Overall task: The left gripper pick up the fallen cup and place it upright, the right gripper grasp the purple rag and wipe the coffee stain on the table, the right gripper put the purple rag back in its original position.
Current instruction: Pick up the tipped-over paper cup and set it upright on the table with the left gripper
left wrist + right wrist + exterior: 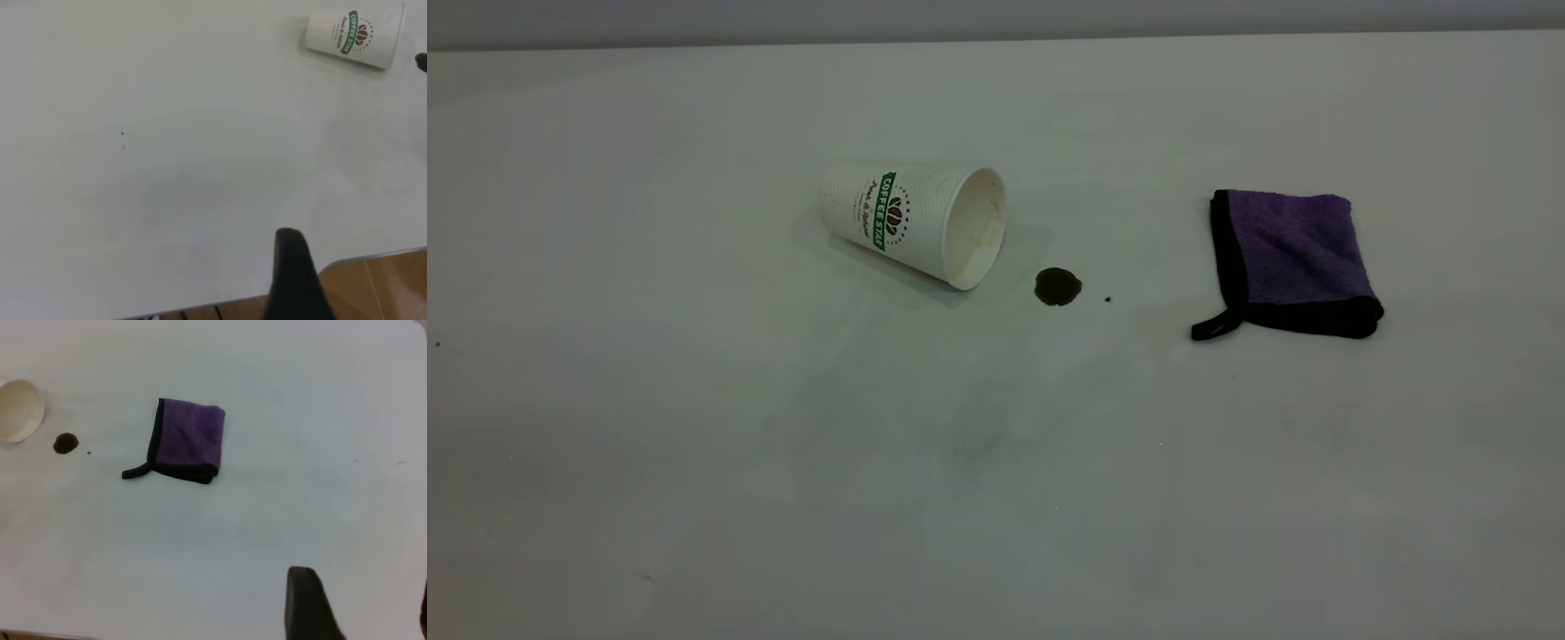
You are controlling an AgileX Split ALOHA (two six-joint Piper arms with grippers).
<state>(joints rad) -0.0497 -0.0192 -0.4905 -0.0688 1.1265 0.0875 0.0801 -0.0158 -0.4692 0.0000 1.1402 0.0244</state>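
The cup [914, 224] lies on its side on the table [783, 444], mouth toward the coffee stain [1057, 286], a small dark blot just beside its rim. The purple rag [1291, 260] lies folded flat to the right of the stain, loop tab at its near left corner. Neither arm shows in the exterior view. In the left wrist view my left gripper [363, 267] shows one black finger [293, 273], far from the cup [353, 37]. In the right wrist view my right gripper [365, 590] is open and empty, well away from the rag [187, 440] and the stain [65, 443].
A tiny dark speck [1108, 300] lies just right of the stain. The table's near edge and a wooden floor [387, 287] show in the left wrist view. The table's far edge meets a grey wall [996, 18].
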